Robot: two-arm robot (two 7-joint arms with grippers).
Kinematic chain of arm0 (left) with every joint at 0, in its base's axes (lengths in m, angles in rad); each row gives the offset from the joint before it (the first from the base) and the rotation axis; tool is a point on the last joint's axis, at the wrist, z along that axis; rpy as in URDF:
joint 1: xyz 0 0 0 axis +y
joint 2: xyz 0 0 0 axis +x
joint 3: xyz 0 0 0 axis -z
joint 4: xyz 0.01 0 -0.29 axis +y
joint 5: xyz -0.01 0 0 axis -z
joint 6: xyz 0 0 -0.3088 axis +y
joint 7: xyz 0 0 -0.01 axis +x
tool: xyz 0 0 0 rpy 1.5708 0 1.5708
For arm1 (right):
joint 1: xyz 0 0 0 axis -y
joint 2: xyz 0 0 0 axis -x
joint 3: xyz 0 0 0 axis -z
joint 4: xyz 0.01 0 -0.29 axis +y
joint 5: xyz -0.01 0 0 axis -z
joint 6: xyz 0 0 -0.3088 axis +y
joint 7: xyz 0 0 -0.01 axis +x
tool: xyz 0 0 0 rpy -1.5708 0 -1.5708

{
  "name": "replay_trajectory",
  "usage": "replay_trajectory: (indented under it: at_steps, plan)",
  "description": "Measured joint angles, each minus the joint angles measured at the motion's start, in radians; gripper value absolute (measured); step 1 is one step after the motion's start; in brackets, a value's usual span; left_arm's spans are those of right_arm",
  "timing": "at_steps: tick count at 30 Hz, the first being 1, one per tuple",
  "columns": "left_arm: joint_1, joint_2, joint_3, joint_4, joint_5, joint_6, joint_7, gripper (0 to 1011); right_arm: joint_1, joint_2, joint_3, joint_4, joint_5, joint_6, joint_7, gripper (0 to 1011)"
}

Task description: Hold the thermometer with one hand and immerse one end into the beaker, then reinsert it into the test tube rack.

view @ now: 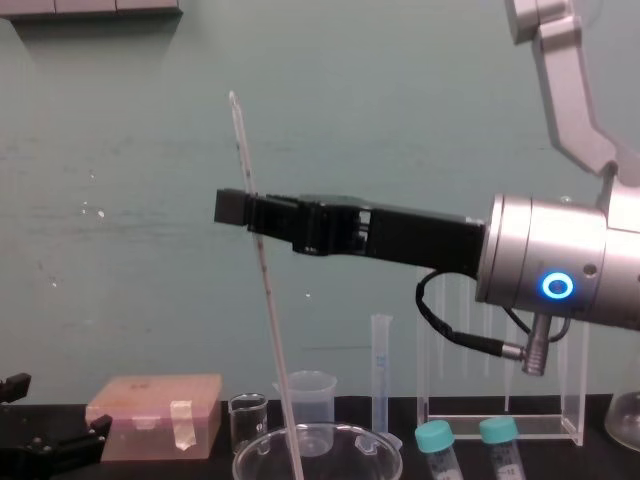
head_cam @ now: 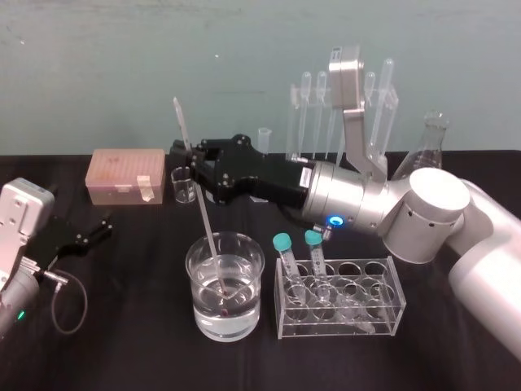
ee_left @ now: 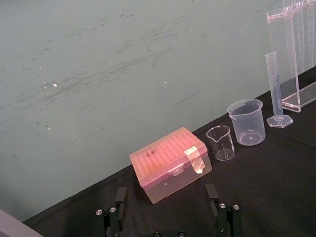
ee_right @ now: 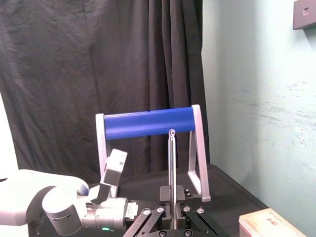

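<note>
The thermometer (head_cam: 202, 213) is a long thin glass rod, tilted, with its lower end dipped in the water of the wide glass beaker (head_cam: 248, 314). My right gripper (head_cam: 189, 155) reaches in from the right and is shut on the rod's upper part; in the chest view the thermometer (view: 268, 300) runs down from the gripper (view: 238, 208) into the beaker's rim (view: 320, 440). The rod (ee_right: 171, 168) stands between the fingers in the right wrist view. The clear test tube rack (head_cam: 383, 110) stands at the back right, behind my right arm. My left gripper (head_cam: 96, 230) rests open at the left.
A pink tip box (head_cam: 122, 175), a tiny glass beaker (ee_left: 220, 142), a plastic beaker (ee_left: 246, 121) and a graduated cylinder (ee_left: 275, 89) line the back. A low rack with two capped tubes (head_cam: 342, 297) sits right of the beaker. A flask (head_cam: 430, 142) stands at the far right.
</note>
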State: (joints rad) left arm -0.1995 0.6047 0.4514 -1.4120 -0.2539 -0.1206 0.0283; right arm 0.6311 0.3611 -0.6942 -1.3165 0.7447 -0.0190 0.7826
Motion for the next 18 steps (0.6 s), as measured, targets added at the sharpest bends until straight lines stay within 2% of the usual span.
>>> replay_trajectory:
  at_steps: [18]
  plan:
    - [0.0,0.0,0.0,0.0,0.0,0.0,0.0,1008,-0.016,-0.004,0.02,0.006,-0.004,0.006,0.011,56]
